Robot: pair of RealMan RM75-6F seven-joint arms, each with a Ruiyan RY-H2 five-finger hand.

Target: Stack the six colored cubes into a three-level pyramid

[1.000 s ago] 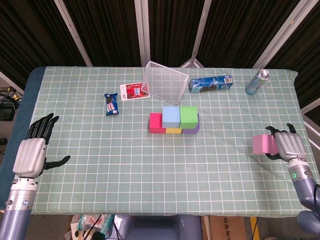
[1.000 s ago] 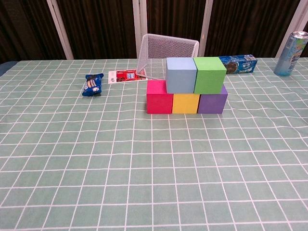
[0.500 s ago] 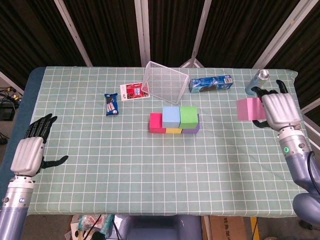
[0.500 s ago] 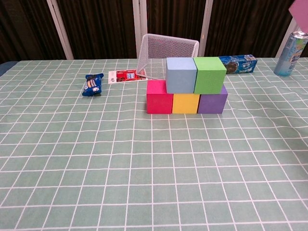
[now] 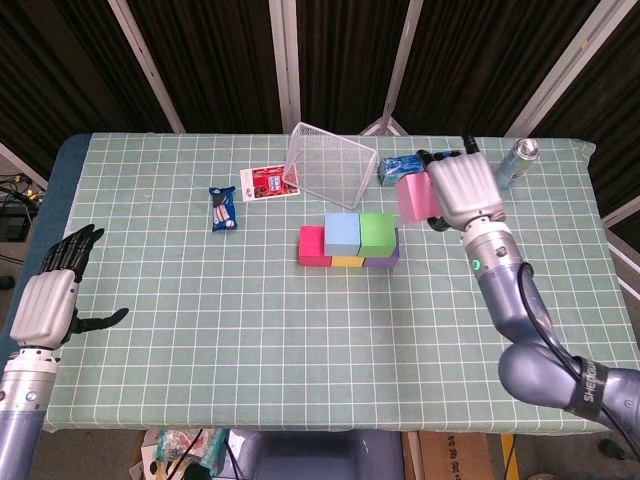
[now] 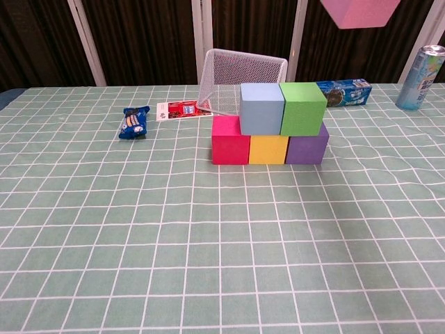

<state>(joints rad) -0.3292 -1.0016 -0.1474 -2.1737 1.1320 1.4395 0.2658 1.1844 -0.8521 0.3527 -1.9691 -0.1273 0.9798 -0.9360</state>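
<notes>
Behind cube stack (image 6: 270, 132), wire basket (image 6: 240, 81)

Six colored cubes are counted: one red cube (image 5: 311, 245), one yellow cube (image 6: 268, 149), one purple cube (image 6: 306, 148), one light blue cube (image 5: 342, 234), one green cube (image 5: 377, 232) and one pink cube (image 5: 412, 198), the last at upper right of centre in the head view. Other items on the table: one wire mesh basket (image 5: 329, 164), one drink can (image 5: 515, 164), one blue cookie package (image 5: 421, 167), one small blue snack packet (image 5: 222, 209) and one red-and-white card (image 5: 267, 183). Two robot hands are counted, the left hand (image 5: 44, 308) and the right hand (image 5: 462, 192).
</notes>
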